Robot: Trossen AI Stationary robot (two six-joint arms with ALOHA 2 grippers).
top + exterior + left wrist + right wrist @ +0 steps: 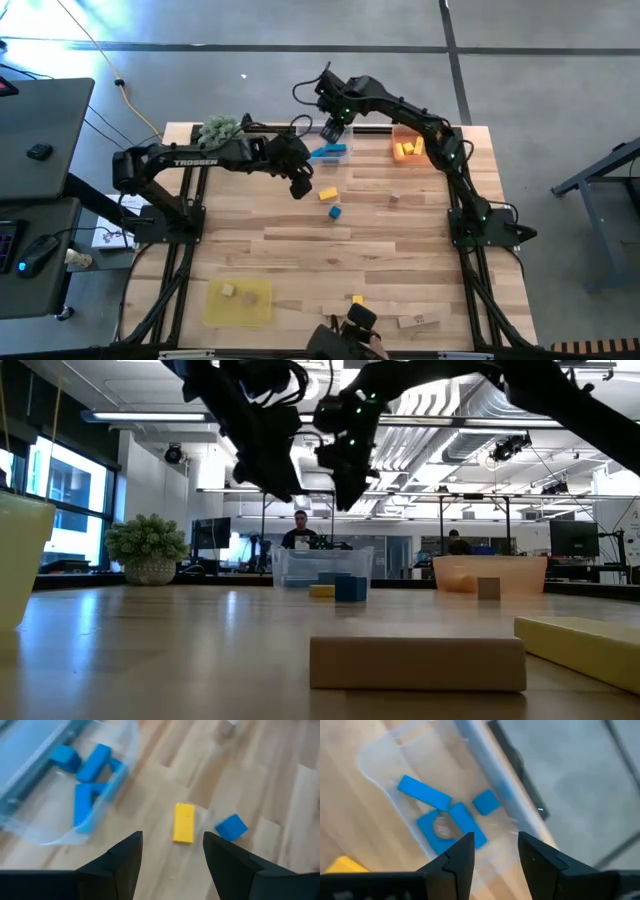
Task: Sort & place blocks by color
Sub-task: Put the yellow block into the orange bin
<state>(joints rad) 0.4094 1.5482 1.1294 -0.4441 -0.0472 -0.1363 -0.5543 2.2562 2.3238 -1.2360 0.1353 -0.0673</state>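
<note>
Right claw (492, 852) hangs open and empty above the clear tray (375, 752); left claw (172, 850), open, hovers beside it over the yellow block (184, 822) — grab next.

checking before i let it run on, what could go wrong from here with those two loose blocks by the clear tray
1. The left hand hangs open over the yellow wooden bar, with the blue wooden cube close beside it; closing could nudge the cube.
2. The right hand hovers open above the clear plastic tray of blue blocks, near the left arm; they could collide.

High view overhead; low view table-level; wrists share clear tray (60, 820).
</note>
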